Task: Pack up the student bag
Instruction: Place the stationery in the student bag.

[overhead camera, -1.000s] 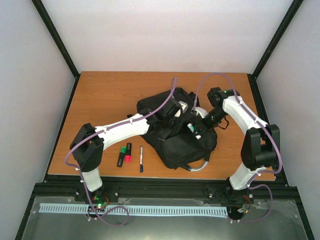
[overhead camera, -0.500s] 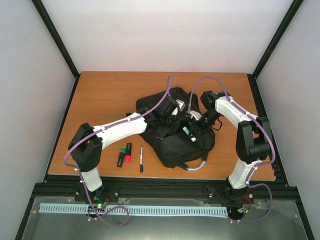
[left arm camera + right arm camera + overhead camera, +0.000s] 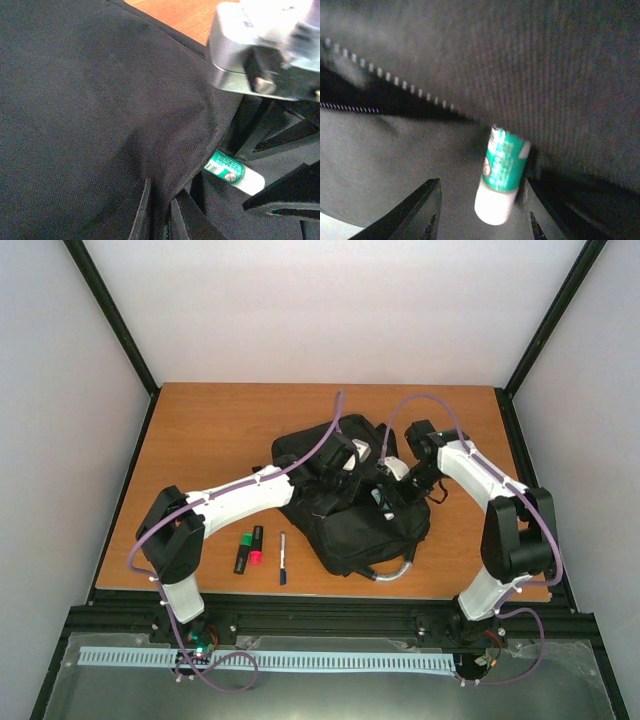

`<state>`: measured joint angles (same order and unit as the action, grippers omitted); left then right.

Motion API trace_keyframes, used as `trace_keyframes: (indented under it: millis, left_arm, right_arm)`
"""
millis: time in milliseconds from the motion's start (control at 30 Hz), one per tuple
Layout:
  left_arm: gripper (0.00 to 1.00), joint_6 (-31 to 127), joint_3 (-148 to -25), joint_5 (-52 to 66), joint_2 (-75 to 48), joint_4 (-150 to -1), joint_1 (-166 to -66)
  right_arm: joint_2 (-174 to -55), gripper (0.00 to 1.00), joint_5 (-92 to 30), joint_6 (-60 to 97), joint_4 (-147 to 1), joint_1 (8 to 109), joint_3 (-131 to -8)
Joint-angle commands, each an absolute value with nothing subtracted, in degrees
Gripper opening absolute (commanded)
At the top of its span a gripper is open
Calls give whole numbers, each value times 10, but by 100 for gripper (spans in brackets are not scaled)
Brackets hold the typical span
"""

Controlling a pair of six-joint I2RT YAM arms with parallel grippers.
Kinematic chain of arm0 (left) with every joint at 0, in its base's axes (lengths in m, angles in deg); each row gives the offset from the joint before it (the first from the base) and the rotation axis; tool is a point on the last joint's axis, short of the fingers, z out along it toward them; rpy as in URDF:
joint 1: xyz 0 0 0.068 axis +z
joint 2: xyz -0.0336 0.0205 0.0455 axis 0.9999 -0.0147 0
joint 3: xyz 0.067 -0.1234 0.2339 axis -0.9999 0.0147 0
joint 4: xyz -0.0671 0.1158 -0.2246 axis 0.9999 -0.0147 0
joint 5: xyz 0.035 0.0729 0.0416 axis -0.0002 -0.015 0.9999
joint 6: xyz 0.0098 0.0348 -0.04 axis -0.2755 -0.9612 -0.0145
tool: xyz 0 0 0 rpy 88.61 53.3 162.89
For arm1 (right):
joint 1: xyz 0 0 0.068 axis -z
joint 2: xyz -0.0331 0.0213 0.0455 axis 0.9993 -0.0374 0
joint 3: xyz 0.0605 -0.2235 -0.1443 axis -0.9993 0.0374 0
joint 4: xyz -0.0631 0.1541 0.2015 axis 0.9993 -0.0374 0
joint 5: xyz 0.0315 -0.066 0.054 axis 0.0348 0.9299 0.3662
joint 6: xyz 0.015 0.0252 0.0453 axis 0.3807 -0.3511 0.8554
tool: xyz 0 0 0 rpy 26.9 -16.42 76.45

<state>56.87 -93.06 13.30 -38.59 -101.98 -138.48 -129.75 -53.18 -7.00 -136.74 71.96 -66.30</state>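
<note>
Jaws of right gripper (image 3: 481, 200) wider now

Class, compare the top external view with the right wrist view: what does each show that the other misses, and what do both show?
Only the top external view shows two markers and a pen on the wooden table beside the black backpack. Only the right wrist view shows the zipper teeth. Both show the backpack fabric and a green-and-white tube at its opening.
</note>
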Motion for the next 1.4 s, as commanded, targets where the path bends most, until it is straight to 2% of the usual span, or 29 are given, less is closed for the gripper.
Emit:
trace_keyframes:
  millis: [0, 133, 333, 400, 733, 933, 1167, 1367]
  left_arm:
    - [10, 581, -940, 131, -358, -988, -1378]
    - [11, 581, -941, 129, -356, -989, -1378]
    - [11, 582, -940, 128, -356, -988, -1378]
    - [11, 581, -941, 128, -356, -989, -1377]
    - [11, 582, -940, 125, -356, -989, -1378]
    - [11, 584, -941, 118, -353, -987, -1377]
    - [11, 585, -940, 115, -351, -986, -1377]
    - [11, 584, -941, 115, -352, -986, -1378]
  right_arm:
    - [-1245, 46, -494, -85, -1340, 714, -634]
    - [-1193, 39, -450, -134, -1312, 715, -596]
    - [-1127, 14, -421, -205, -1254, 715, -527]
    - [-1114, 10, -431, -226, -1241, 714, -510]
    - [-1097, 8, -445, -275, -1185, 683, -447]
    - [-1106, 7, -415, -257, -1074, 679, -423]
    - [-1147, 7, -427, -191, -934, 677, -448]
    - [-1182, 8, -443, -159, -911, 676, -480]
